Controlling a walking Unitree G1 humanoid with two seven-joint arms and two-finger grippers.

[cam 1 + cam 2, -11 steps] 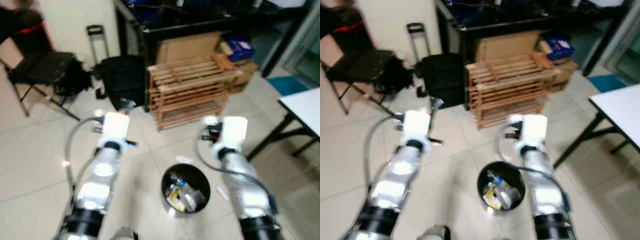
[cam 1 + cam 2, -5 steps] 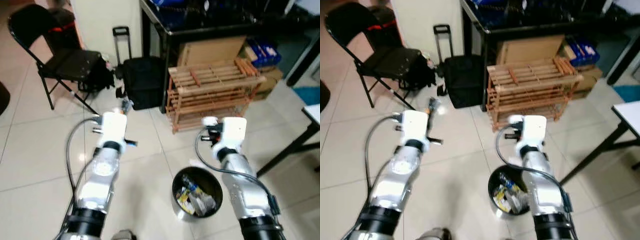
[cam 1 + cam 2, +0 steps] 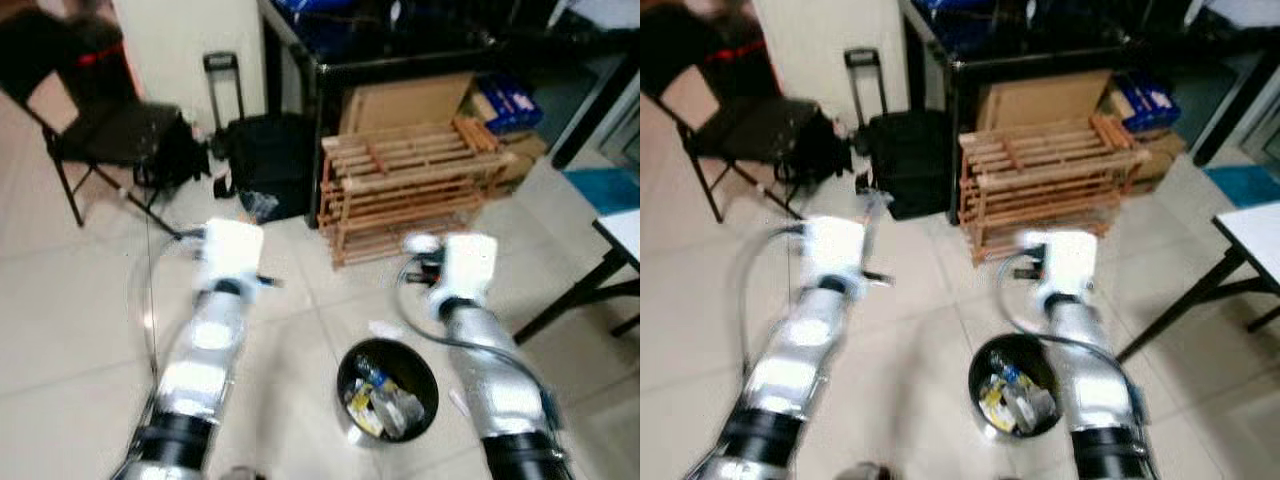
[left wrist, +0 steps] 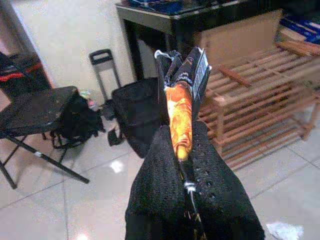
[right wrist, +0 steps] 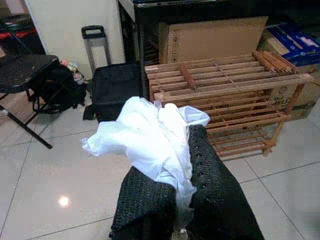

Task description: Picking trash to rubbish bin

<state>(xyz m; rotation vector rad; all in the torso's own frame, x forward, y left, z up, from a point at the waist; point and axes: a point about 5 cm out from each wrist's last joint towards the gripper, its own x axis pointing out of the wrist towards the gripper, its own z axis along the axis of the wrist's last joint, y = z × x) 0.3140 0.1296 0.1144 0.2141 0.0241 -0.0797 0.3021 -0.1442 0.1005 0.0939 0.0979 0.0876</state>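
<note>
A round black rubbish bin stands on the tiled floor between my two raised arms, with several pieces of trash inside. My left gripper is shut on an orange and black wrapper, which sticks up past the fingertips. My right gripper is shut on a crumpled white tissue that drapes over one finger. Both arms are held forward above the floor, the right forearm passing just to the right of the bin.
A wooden slatted rack stands ahead, with a cardboard box and a black table behind it. A black suitcase and a folding chair are to the left. A white table juts in at right. White scraps lie near the bin.
The whole picture has swung from side to side, so the camera moved. Both grippers keep hold of their trash and the bin stays between the arms.
</note>
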